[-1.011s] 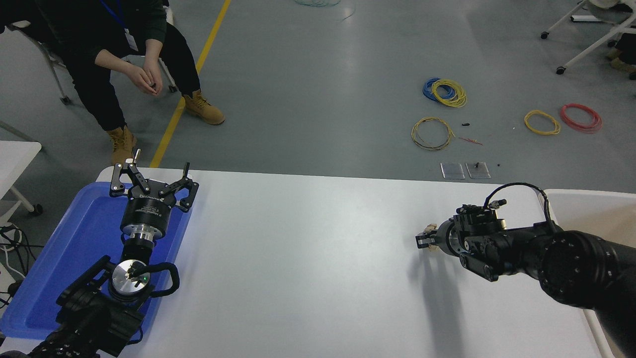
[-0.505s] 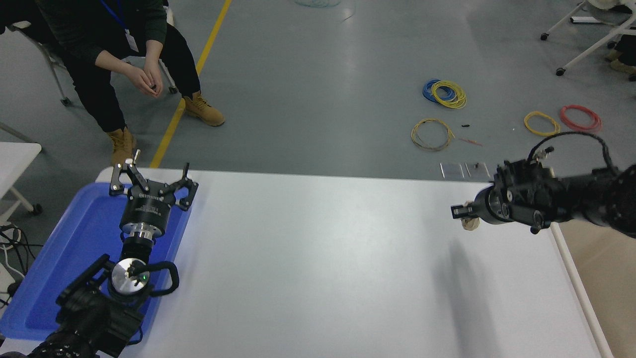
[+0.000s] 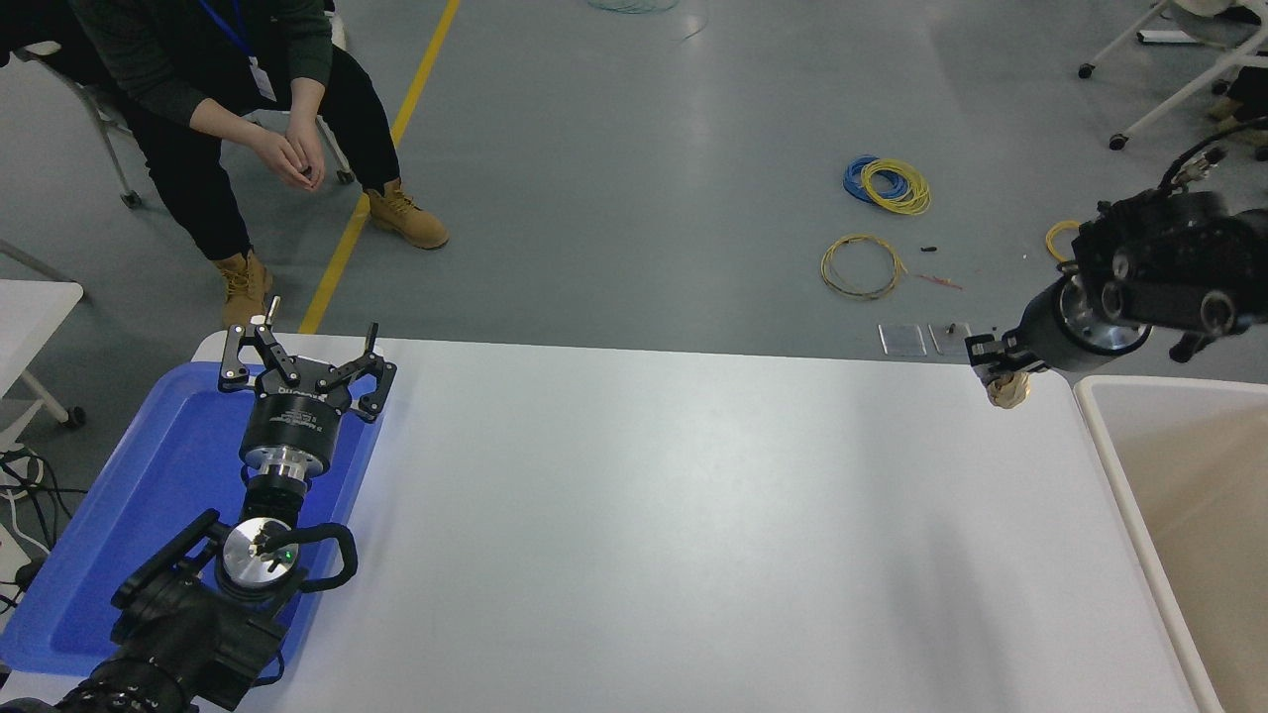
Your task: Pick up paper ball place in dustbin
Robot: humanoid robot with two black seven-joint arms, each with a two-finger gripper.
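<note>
My right gripper (image 3: 999, 364) is raised above the table's far right corner, shut on the tan-brown paper ball (image 3: 1009, 392), which hangs just below its fingertips. The dustbin (image 3: 1119, 465), with a white rounded rim and beige inside, stands off the table's right edge, to the right of and below the ball. My left gripper (image 3: 302, 349) is parked open over the blue tray at the lower left.
A shallow blue tray (image 3: 149, 495) lies at the table's left end under the left arm. A person (image 3: 228, 89) sits beyond the far left corner. Wire coils (image 3: 887, 183) lie on the floor behind the table.
My right arm has lifted the paper ball off the table and carried it up and to the right, toward the far right corner near the dustbin. The left arm has not moved.
</note>
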